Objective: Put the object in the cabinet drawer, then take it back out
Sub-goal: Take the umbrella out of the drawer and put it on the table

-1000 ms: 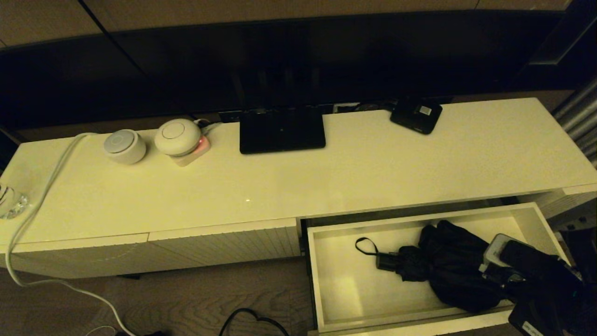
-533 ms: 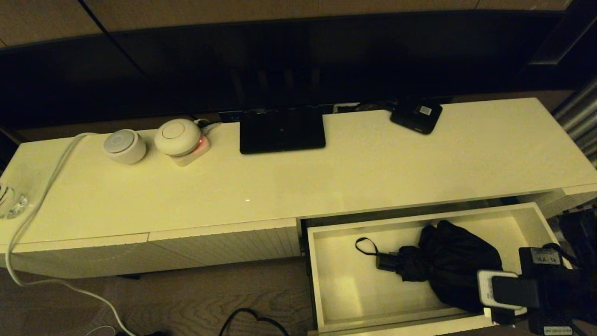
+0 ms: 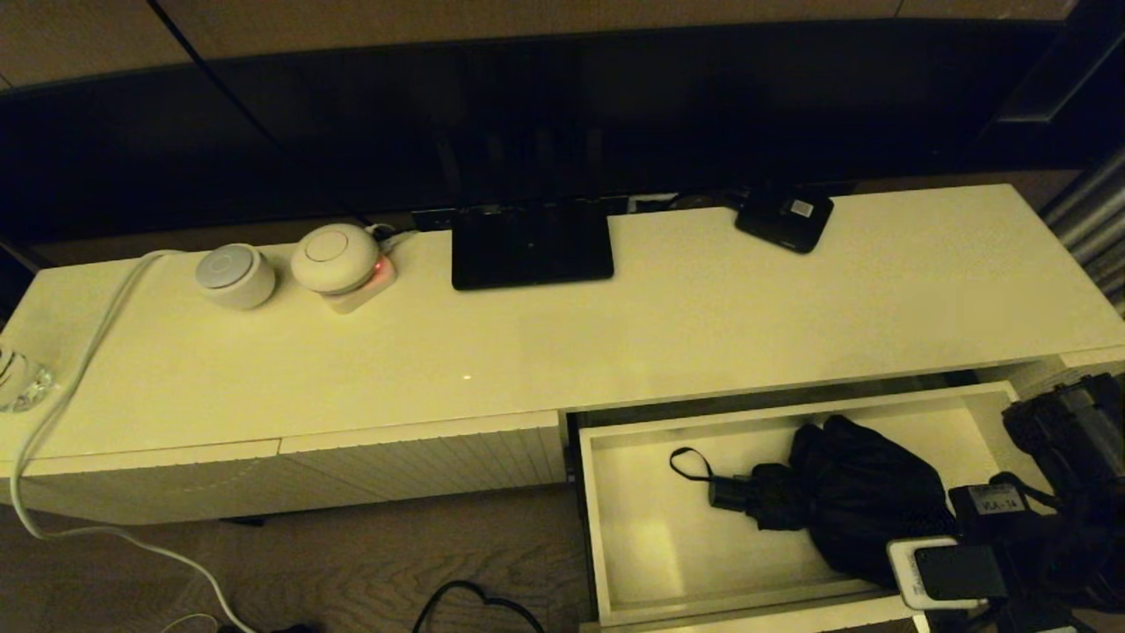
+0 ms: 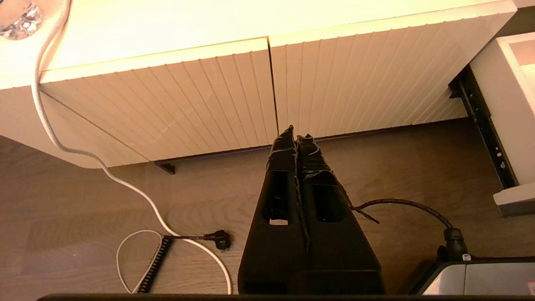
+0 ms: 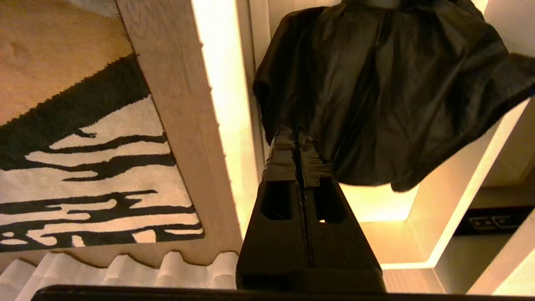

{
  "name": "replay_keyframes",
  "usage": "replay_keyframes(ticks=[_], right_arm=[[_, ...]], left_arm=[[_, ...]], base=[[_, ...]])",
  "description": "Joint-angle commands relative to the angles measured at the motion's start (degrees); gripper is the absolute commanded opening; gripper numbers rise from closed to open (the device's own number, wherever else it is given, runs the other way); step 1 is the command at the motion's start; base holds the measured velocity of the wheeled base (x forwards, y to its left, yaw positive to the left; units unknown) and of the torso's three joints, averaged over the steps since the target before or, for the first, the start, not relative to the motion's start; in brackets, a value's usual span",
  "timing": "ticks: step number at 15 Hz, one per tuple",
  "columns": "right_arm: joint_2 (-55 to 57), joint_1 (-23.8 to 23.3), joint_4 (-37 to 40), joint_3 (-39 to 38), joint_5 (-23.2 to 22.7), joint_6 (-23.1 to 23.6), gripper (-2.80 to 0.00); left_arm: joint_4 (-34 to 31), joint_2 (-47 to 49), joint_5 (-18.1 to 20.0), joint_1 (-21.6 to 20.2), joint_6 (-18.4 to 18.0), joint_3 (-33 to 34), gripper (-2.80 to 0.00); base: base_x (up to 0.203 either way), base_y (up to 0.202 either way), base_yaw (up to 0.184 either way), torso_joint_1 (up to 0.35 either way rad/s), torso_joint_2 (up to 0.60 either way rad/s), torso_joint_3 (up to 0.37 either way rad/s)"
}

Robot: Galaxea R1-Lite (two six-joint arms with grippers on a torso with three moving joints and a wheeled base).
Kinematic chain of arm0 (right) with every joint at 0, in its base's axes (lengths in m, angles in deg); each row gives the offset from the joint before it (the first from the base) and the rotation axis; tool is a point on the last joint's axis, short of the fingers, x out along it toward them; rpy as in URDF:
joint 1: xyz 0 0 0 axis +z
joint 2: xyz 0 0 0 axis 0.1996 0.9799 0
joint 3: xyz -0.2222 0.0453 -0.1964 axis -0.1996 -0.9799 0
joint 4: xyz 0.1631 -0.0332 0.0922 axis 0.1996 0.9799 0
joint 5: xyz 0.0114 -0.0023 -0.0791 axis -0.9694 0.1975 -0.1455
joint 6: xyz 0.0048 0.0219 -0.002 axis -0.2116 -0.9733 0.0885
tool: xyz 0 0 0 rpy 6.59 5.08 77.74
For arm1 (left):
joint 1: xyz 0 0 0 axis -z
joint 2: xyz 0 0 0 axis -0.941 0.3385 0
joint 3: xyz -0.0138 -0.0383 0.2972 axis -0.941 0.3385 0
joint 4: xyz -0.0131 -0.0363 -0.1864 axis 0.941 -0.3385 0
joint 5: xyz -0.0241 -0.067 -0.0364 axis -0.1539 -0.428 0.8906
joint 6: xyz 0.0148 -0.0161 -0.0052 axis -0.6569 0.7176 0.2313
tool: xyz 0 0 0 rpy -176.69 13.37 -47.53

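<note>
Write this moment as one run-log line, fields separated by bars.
umbrella: lying in open drawer | right gripper: shut, empty, beside umbrella | left gripper: shut, parked

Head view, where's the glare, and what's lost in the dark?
Head view: small bright glint on the glossy cream cabinet top; the black folding umbrella in the open cream drawer reads as a dark mass. Right wrist view: strong glow along the drawer's edge.

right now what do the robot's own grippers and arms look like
The left gripper and the right gripper each have two black tapering fingers with rectangular cut-outs and wrinkled black tape round the tips. In the head view the right arm is black with a small white label and a white-cased module.
</note>
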Motion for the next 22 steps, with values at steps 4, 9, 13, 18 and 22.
replay_keyframes(ticks=[4, 9, 13, 18, 22], right_arm=[[4.8, 0.1, -1.7, 2.7, -0.8, 2.8, -2.80], [6.9, -3.3, -1.6, 5.1, -0.7, 5.3, 0.00], [9.0, -7.0, -1.3, 7.5, -0.7, 8.8, 0.00], [12.4, -8.4, -1.3, 11.5, -1.0, 8.9, 0.00], [14.6, -8.3, -1.7, 11.2, -1.2, 8.6, 0.00]], left_arm=[[0.0, 0.0, 0.0, 0.0, 0.0, 0.2, -2.80], [0.0, 0.0, 0.0, 0.0, 0.0, 0.2, -2.80], [0.0, 0.0, 0.0, 0.0, 0.0, 0.2, -2.80], [0.0, 0.0, 0.0, 0.0, 0.0, 0.2, -2.80], [0.0, 0.0, 0.0, 0.0, 0.0, 0.2, -2.80]], base=[[0.000, 0.000, 0.000, 0.000, 0.00, 0.000], [0.000, 0.000, 0.000, 0.000, 0.00, 0.000], [0.000, 0.000, 0.000, 0.000, 0.00, 0.000], [0.000, 0.000, 0.000, 0.000, 0.00, 0.000], [0.000, 0.000, 0.000, 0.000, 0.00, 0.000]])
